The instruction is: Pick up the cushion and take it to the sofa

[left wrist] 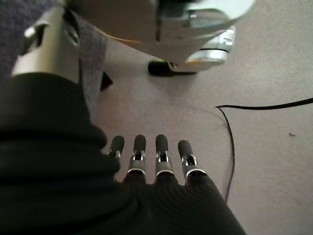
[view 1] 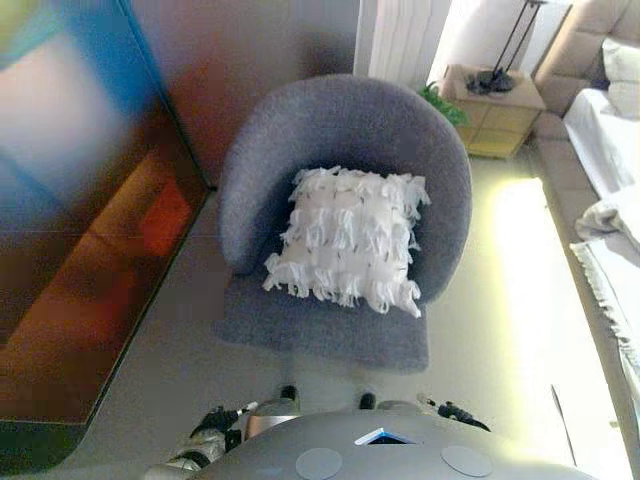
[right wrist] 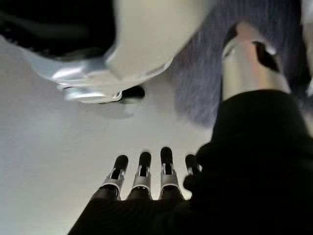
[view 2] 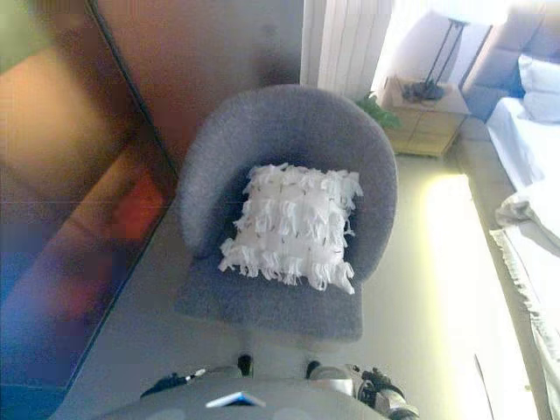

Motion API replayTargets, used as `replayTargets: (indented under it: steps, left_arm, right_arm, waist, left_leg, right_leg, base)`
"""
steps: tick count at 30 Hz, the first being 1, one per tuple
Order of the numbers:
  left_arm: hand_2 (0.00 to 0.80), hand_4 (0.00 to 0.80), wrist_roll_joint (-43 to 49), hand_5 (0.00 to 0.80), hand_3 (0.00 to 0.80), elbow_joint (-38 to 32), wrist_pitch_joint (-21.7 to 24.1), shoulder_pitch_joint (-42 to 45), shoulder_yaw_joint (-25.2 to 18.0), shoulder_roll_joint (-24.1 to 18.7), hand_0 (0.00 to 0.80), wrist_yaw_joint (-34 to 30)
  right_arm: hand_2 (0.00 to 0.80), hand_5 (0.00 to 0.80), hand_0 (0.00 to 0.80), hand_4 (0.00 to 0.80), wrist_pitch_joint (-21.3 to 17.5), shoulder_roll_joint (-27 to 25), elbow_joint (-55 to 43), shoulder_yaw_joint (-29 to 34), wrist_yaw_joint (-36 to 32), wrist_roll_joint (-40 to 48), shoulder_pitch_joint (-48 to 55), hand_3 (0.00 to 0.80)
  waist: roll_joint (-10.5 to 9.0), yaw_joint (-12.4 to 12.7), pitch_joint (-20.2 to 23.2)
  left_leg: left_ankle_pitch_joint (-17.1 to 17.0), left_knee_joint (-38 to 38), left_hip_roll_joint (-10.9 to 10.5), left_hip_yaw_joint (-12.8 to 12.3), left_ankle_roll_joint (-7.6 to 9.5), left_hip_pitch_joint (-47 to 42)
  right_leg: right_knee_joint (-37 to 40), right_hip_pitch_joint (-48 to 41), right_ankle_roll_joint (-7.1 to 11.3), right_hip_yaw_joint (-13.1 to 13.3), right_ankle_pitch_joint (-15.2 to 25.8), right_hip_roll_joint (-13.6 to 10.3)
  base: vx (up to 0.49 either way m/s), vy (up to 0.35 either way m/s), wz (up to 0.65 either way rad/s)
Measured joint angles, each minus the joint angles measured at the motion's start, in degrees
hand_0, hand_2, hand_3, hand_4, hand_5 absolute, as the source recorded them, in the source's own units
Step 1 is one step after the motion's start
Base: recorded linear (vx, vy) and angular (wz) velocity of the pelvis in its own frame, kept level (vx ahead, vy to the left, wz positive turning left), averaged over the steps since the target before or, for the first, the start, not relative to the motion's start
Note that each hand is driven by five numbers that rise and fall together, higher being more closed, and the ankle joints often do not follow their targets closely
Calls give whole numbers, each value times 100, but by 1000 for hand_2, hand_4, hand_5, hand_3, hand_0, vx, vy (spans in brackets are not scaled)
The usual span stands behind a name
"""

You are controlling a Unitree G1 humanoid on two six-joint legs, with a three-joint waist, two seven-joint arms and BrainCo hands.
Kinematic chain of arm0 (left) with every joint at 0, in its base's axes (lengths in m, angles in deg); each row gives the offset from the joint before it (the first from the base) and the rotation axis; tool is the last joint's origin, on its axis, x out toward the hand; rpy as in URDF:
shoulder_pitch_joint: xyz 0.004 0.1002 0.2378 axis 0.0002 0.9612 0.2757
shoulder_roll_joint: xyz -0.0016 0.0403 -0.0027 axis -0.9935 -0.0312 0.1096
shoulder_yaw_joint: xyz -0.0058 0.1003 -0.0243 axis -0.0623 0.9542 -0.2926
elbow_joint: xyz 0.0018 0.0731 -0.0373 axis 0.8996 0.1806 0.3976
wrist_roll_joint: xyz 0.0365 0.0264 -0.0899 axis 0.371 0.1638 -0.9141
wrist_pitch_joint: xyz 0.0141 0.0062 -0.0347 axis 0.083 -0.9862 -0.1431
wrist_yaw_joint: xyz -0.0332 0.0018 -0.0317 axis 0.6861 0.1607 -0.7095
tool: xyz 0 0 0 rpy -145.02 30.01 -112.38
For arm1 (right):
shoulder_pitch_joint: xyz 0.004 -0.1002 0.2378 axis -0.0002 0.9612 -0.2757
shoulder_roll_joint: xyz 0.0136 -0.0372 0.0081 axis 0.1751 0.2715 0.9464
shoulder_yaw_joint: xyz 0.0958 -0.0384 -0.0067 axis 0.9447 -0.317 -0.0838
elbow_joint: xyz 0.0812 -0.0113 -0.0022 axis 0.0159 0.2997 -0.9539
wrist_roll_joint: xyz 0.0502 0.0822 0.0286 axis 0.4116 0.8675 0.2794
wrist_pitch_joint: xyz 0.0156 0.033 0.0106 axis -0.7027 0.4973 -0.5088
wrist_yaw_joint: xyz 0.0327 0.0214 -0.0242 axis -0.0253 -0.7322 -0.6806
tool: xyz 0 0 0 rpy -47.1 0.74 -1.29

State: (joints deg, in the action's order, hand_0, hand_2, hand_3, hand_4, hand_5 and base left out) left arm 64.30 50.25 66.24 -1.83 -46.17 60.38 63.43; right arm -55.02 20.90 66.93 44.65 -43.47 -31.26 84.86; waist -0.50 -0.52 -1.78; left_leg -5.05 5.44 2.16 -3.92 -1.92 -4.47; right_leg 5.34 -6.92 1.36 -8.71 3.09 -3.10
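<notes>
A fringed white cushion (view 1: 348,238) is being propped in a grey armchair (view 1: 340,130); it is judged soft and light, best gripped at both sides. The left hand (left wrist: 151,161) and right hand (right wrist: 146,178) are being held low, fingers straight and empty.

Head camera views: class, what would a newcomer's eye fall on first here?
A white, shaggy fringed square cushion leans against the back of a round grey upholstered armchair in the middle. A small wooden bedside cabinet stands beyond it on the right. Both hands, left and right, hang open, holding nothing.

White fringed cushion (view 1: 350,236) propped tilted against the backrest on grey armchair (view 1: 300,130) seat; untouched
</notes>
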Motion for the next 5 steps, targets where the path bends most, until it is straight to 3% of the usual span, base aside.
replayTargets:
  steps: [5]
  left_arm:
    - [0,0,163,0,0,-59,-134,-96,251,-28,0,-131]
  right_arm:
    - [0,0,0,0,152,-25,13,-169,-140,-165,-13,0]
  waist:
    - [20,-7,69]
  left_leg:
    - [2,1,1,0,-2,-89]
  right_leg:
    - [0,-87,-5,0,-5,0]
  base:
    - [14,-6,0]
